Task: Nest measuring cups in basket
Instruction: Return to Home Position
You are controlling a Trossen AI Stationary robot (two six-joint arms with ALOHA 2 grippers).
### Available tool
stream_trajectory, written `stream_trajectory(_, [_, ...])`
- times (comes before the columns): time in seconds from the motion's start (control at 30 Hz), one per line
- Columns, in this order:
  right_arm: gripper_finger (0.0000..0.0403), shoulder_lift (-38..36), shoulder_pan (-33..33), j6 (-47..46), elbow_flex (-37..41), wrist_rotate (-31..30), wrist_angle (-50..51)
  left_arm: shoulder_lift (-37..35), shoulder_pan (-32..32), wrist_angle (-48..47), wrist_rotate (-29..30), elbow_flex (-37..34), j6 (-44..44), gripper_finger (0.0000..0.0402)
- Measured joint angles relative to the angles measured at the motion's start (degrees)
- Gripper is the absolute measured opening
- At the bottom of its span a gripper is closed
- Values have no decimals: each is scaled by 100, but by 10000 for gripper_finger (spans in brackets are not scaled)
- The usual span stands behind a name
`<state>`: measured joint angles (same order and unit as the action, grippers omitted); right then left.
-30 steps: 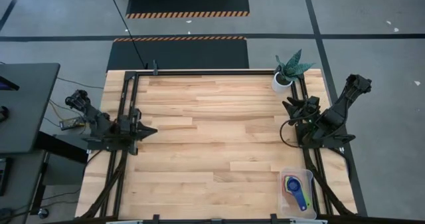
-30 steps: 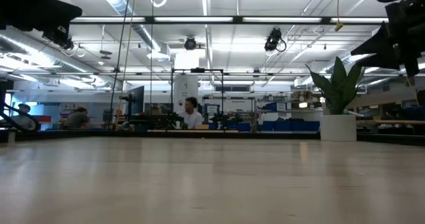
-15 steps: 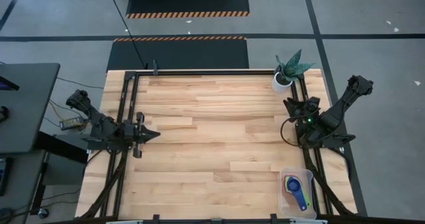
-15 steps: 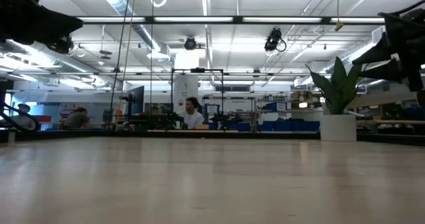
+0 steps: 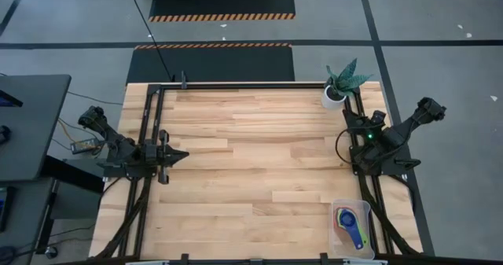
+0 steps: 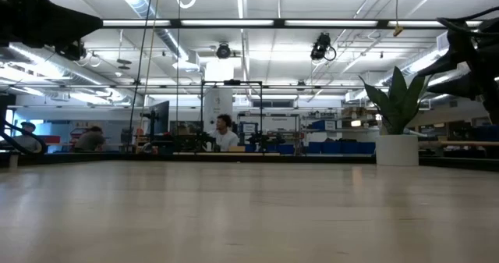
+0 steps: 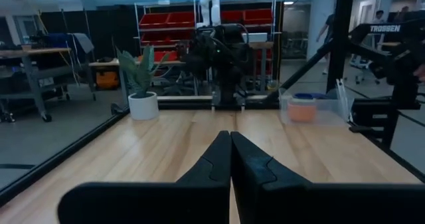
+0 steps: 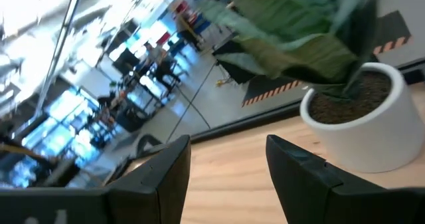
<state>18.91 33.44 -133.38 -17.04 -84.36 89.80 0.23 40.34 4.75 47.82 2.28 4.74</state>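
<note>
The clear basket (image 5: 351,227) stands at the table's near right corner. The measuring cups (image 5: 346,218) lie inside it as one nested stack, blue outermost with green and yellow at the centre, and a blue handle (image 5: 357,239) points toward the near edge. The left wrist view shows the basket (image 7: 332,103) with an orange cup (image 7: 301,110) behind its wall. My left gripper (image 5: 182,152) hovers shut at the table's left side, pointing right. My right gripper (image 8: 229,151) is open with nothing between its fingers, folded back at the right edge (image 5: 355,126), facing the plant pot.
A white plant pot (image 5: 335,97) with a green plant stands at the far right corner, just beyond my right gripper; the low view shows the pot (image 6: 398,148) too. Black frame rails (image 5: 236,86) run along the table's far edge and sides. The wooden tabletop (image 5: 251,155) stretches between the arms.
My right gripper has drawn back toward the table's right edge, rolled about its own axis and swung round toward the plant pot. The basket and the cups have stayed where they were.
</note>
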Motion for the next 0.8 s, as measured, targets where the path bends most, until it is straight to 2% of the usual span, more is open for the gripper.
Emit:
stream_trajectory(0.5, [203, -993, -916, 399, 0, -439, 22, 0, 2, 86, -198, 6, 340, 7])
stream_trajectory(0.63, [203, -1018, -994, 1433, 56, -495, -385, 0, 2, 82, -225, 7, 345, 7])
stream_trajectory(0.8, [203, -930, -1003, 4011, 150, -499, -1699, 0, 2, 43, -504, 7, 344, 7])
